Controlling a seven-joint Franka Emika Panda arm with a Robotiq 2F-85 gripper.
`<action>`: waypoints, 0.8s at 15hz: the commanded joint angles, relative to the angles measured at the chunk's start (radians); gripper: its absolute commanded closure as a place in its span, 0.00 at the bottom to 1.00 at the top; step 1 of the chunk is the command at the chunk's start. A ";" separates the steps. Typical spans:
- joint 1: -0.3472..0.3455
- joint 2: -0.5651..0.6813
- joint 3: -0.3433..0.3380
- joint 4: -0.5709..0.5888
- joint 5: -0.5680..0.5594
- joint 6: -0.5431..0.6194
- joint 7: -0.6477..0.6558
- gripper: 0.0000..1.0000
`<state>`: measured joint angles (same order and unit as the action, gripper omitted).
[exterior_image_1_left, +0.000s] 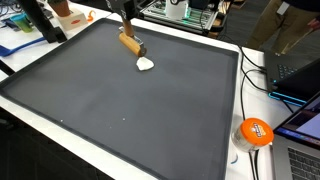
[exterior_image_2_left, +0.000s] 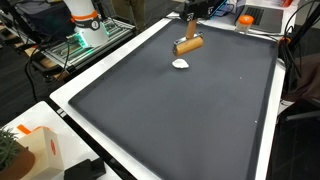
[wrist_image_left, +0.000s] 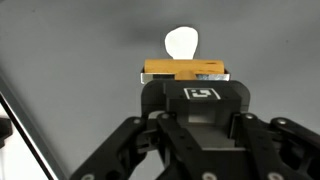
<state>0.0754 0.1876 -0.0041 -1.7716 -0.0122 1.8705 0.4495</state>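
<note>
My gripper (exterior_image_1_left: 128, 28) (exterior_image_2_left: 190, 25) hangs over the far part of the black mat (exterior_image_1_left: 120, 100) (exterior_image_2_left: 190, 120), shut on the handle of a tan wooden roller (exterior_image_1_left: 132, 43) (exterior_image_2_left: 188, 44) that is held tilted well above the mat. In the wrist view the roller (wrist_image_left: 185, 70) lies crosswise at the far end of the gripper (wrist_image_left: 190, 85), and the fingertips are hidden behind the gripper body. A small white lump (exterior_image_1_left: 146, 64) (exterior_image_2_left: 180, 64) (wrist_image_left: 181, 42) lies on the mat just beyond the roller, apart from it.
The mat lies on a white table (exterior_image_1_left: 232, 150) (exterior_image_2_left: 70, 100). An orange round object (exterior_image_1_left: 255, 131) and cables sit off the mat's edge beside a laptop (exterior_image_1_left: 300, 130). A white and orange box (exterior_image_2_left: 35, 145) stands at a near corner. Equipment crowds the far side.
</note>
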 joint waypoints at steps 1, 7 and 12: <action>0.003 -0.126 0.007 -0.163 -0.020 0.065 0.014 0.78; -0.010 -0.182 0.015 -0.222 0.000 0.077 0.016 0.78; -0.015 -0.142 0.015 -0.177 -0.003 0.078 0.005 0.78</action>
<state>0.0719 0.0412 0.0021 -1.9534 -0.0135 1.9317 0.4511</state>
